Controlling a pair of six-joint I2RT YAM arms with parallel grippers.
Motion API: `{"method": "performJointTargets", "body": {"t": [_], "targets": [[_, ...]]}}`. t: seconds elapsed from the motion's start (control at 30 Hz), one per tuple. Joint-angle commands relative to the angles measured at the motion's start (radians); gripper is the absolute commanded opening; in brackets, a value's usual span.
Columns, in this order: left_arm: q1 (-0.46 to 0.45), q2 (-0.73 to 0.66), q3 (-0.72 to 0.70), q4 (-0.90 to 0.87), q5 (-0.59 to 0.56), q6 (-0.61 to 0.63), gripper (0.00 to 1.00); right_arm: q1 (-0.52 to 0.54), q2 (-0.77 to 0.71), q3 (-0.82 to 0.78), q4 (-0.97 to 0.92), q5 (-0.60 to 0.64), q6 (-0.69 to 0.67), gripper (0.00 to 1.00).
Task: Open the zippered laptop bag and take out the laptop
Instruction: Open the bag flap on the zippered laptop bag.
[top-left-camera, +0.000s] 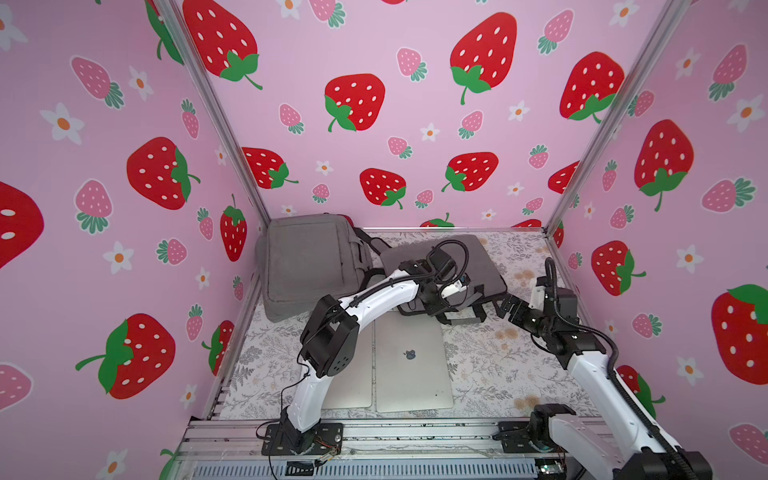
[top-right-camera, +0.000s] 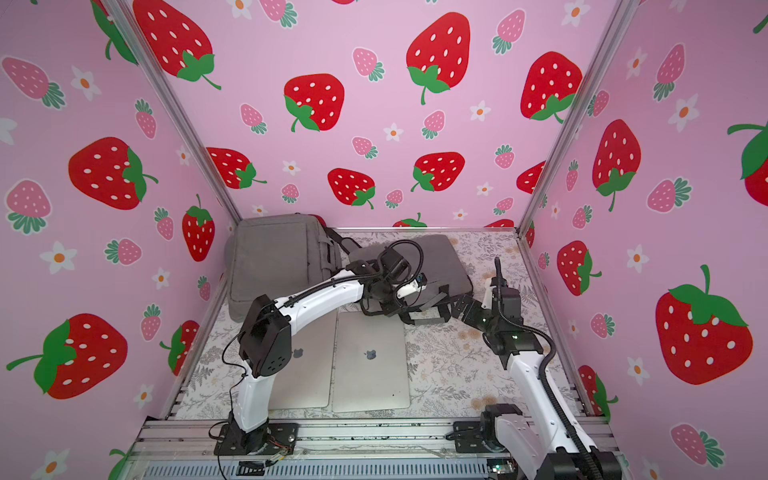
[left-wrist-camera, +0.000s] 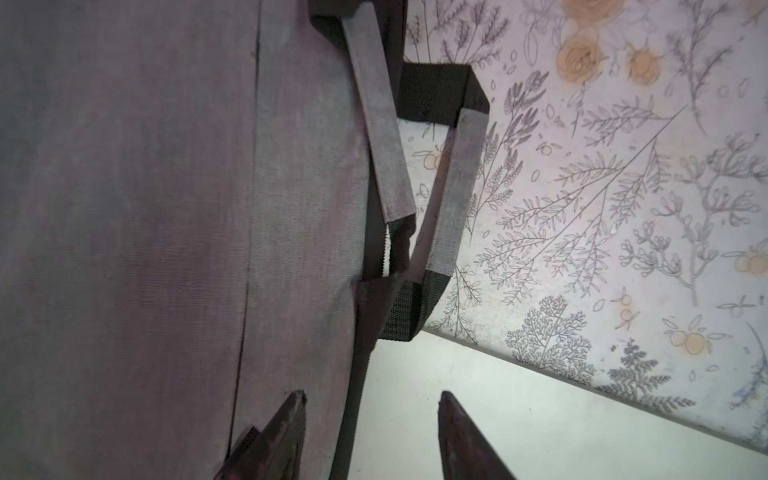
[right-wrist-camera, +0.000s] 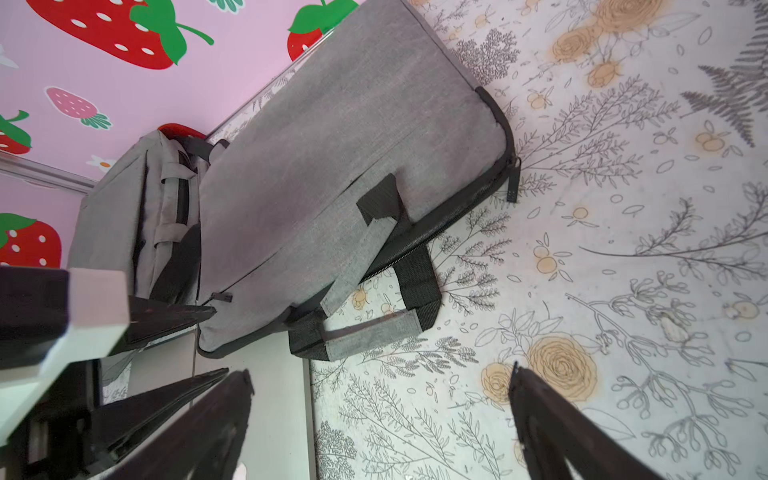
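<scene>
Left jaws parted over laptop bag (left-wrist-camera: 124, 208) edge.

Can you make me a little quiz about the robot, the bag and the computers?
1. How many laptops lie on the flowery table?
2. True or false: the right pincer is shut tight.
3. The left pincer is over: A the flat gray laptop bag; B a red box; C a bowl of fruit.
Key: 1 two, side by side. 2 false, it is open and empty. 3 A, at the bag's edge.
</scene>
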Motion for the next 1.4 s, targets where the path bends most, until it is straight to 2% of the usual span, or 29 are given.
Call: {"method": "performJointTargets", "body": {"t": [0.0, 0.17, 0.33, 0.43, 0.53, 0.6, 0.67, 0.7, 0.9, 1.0, 1.2, 1.37], "targets": [[-0.012, 0.022, -0.03, 0.025, -0.084, 0.116, 0.55, 0.004, -0.012, -0.028, -0.022, -0.023, -0.014, 1.0], [-0.014, 0.067, -0.033, 0.082, -0.218, 0.147, 0.55, 0.009, -0.059, -0.062, -0.02, -0.041, -0.004, 1.0], [-0.013, 0.095, -0.021, 0.124, -0.276, 0.158, 0.53, 0.012, -0.061, -0.079, -0.022, -0.05, 0.006, 0.99], [-0.004, 0.107, -0.004, 0.136, -0.299, 0.121, 0.49, 0.015, -0.061, -0.087, -0.021, -0.052, 0.012, 1.0], [0.004, 0.124, 0.034, 0.093, -0.262, 0.097, 0.34, 0.016, -0.061, -0.09, -0.016, -0.059, 0.016, 1.0], [0.006, 0.126, 0.047, 0.072, -0.244, 0.087, 0.16, 0.016, -0.056, -0.092, -0.012, -0.066, 0.013, 1.0], [0.008, 0.12, 0.058, 0.057, -0.23, 0.081, 0.02, 0.017, -0.048, -0.097, 0.001, -0.074, 0.024, 1.0], [0.009, 0.114, 0.065, 0.05, -0.217, 0.074, 0.0, 0.017, -0.042, -0.104, 0.017, -0.081, 0.036, 1.0], [0.041, 0.067, 0.137, -0.025, -0.089, -0.001, 0.0, 0.033, 0.044, -0.148, 0.182, -0.118, 0.164, 0.96], [0.059, 0.071, 0.203, -0.081, -0.068, -0.038, 0.0, 0.054, 0.105, -0.151, 0.27, -0.119, 0.222, 0.92], [0.134, 0.012, 0.268, -0.003, 0.05, -0.293, 0.0, 0.118, 0.266, -0.158, 0.534, -0.05, 0.422, 0.73], [0.145, -0.013, 0.272, 0.054, 0.136, -0.376, 0.0, 0.157, 0.432, -0.119, 0.753, -0.002, 0.585, 0.63]]}}
